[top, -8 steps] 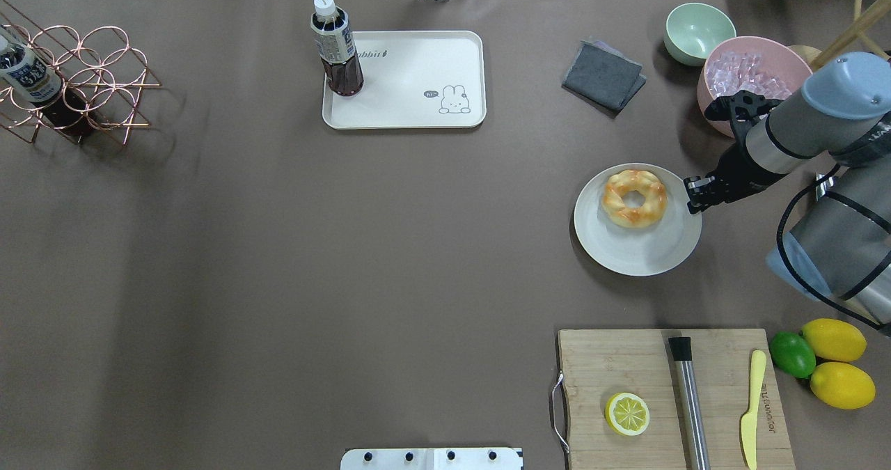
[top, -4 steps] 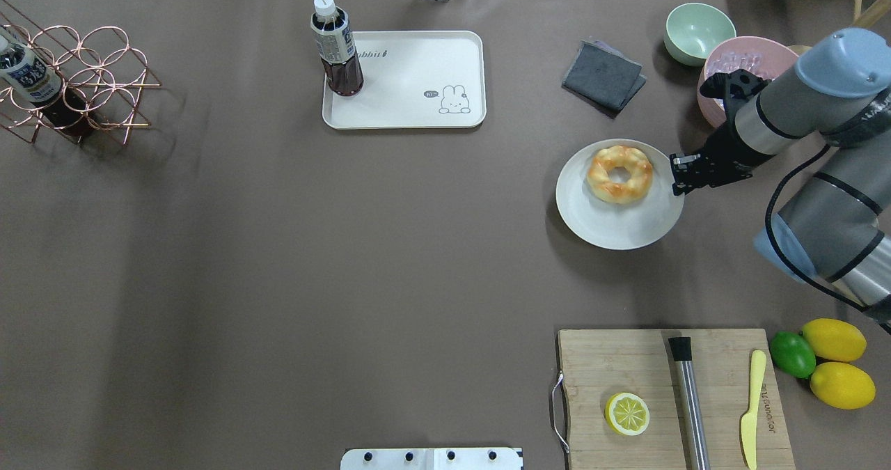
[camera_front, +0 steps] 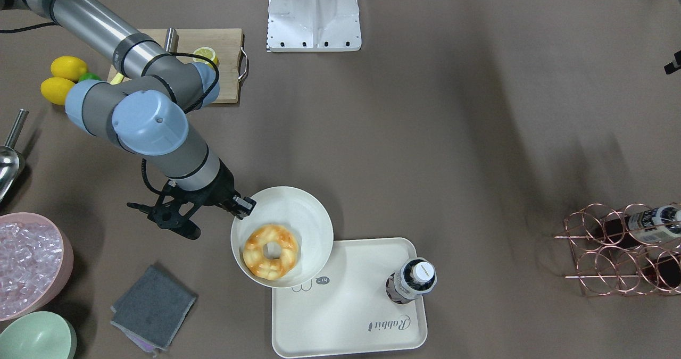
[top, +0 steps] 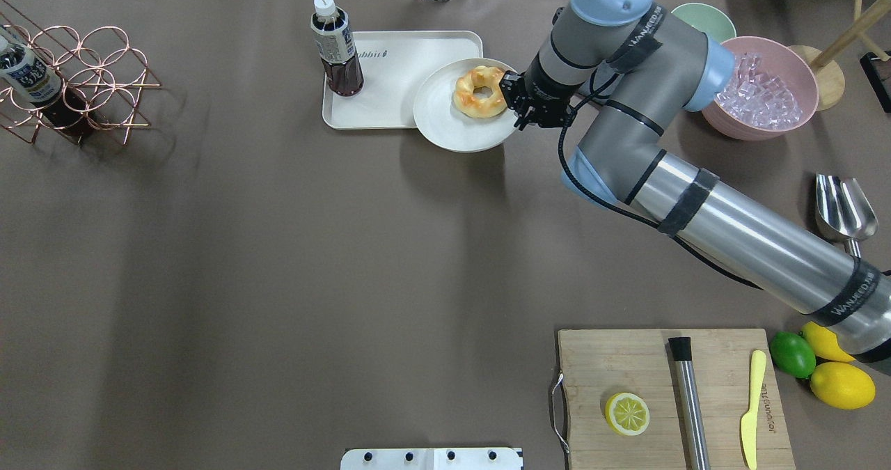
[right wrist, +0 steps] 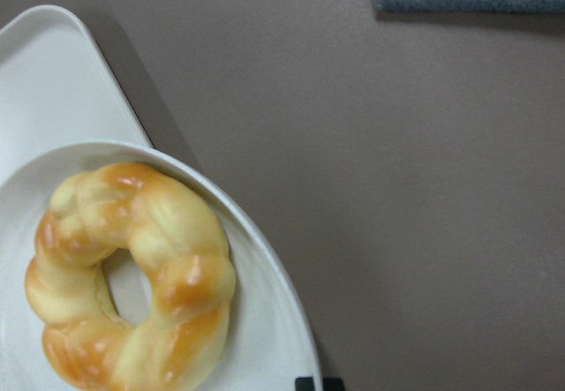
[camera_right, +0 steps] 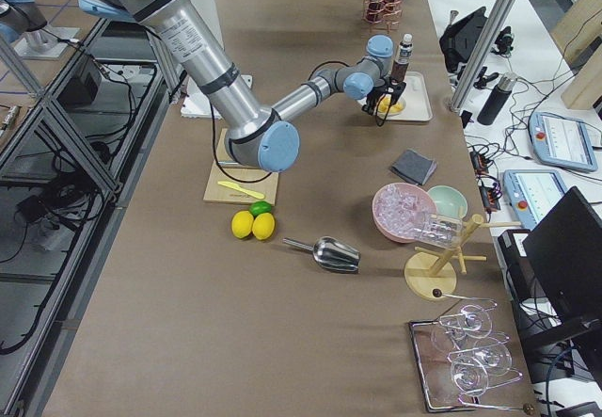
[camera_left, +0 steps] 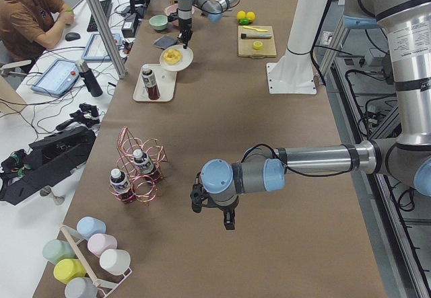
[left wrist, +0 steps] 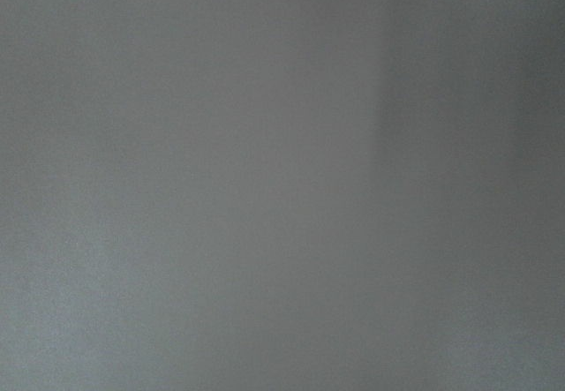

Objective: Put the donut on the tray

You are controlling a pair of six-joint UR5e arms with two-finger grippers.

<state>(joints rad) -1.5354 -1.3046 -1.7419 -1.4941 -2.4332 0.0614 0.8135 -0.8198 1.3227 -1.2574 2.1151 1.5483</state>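
The golden-orange donut lies on a round cream plate. My right gripper is shut on the plate's right rim and holds it above the table, overlapping the right edge of the cream-white rabbit tray. In the front view the donut and plate cover the tray's rabbit drawing, with the gripper at the rim. The right wrist view shows the donut and a tray corner. My left gripper shows in the exterior left view, and its tip at the right edge of the front view, far from the tray; I cannot tell its state.
A dark drink bottle stands on the tray's left end. A grey cloth, a pink ice bowl and a green bowl lie beyond my right arm. A copper rack is far left, a cutting board front right.
My right gripper has carried the plate with the donut left and toward the far side, from the table's right part to over the tray's right edge.
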